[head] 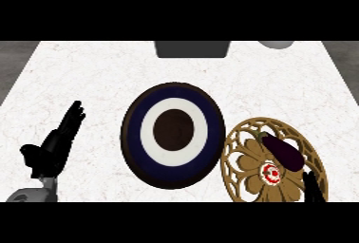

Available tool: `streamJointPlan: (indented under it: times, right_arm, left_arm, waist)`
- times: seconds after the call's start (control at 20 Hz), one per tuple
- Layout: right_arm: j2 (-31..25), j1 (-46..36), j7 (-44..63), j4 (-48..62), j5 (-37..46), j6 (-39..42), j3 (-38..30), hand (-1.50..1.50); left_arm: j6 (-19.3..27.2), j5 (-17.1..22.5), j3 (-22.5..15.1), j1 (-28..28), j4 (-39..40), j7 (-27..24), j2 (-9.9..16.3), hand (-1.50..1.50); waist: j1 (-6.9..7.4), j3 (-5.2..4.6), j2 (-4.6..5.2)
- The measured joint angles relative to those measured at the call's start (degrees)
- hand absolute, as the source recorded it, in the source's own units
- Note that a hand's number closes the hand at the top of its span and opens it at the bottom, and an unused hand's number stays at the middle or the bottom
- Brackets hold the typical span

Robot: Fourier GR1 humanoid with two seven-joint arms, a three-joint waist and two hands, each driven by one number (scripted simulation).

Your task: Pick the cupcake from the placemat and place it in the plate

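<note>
The cupcake (271, 173) sits on the golden openwork placemat (242, 161) at the near right, just left of my right hand (313, 187), which is much nearer than my left. Whether that hand's fingers are apart I cannot tell. My left hand (56, 144) rests with straight fingers at the near left; the blue-and-white plate (172, 135) lies between, touching the placemat's left rim.
</note>
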Motion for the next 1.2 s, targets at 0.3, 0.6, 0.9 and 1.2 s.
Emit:
streamJointPlan:
  times: [0.3, 0.6, 0.9, 1.2]
  right_arm:
    - [2.5, -0.9, 13.3, -6.3, 6.9, 14.0, 2.9, -1.50]
    - [3.3, -6.6, 21.7, -7.1, 7.4, 24.1, -0.4, -1.50]
    - [3.8, -9.7, 25.9, -4.3, 7.4, 28.6, -0.4, -1.50]
    - [3.8, -13.9, 25.2, 1.7, 4.6, 28.1, -3.8, -1.50]
  left_arm:
    - [-0.3, -0.4, 0.2, 0.0, 0.1, 0.2, -0.7, 0.00]
    - [-0.7, -1.2, 0.8, 0.1, 0.6, -0.4, -1.5, 0.00]
    - [-1.3, -2.2, 1.5, 0.8, 0.4, -0.8, -2.4, 0.00]
    - [-2.3, -2.9, 3.2, 0.3, 0.2, -0.2, -2.4, 0.00]
  waist:
    - [0.21, 0.12, -0.10]
    - [0.25, 0.19, -0.14]
    - [0.19, 0.22, -0.19]
    - [0.18, 0.24, -0.21]
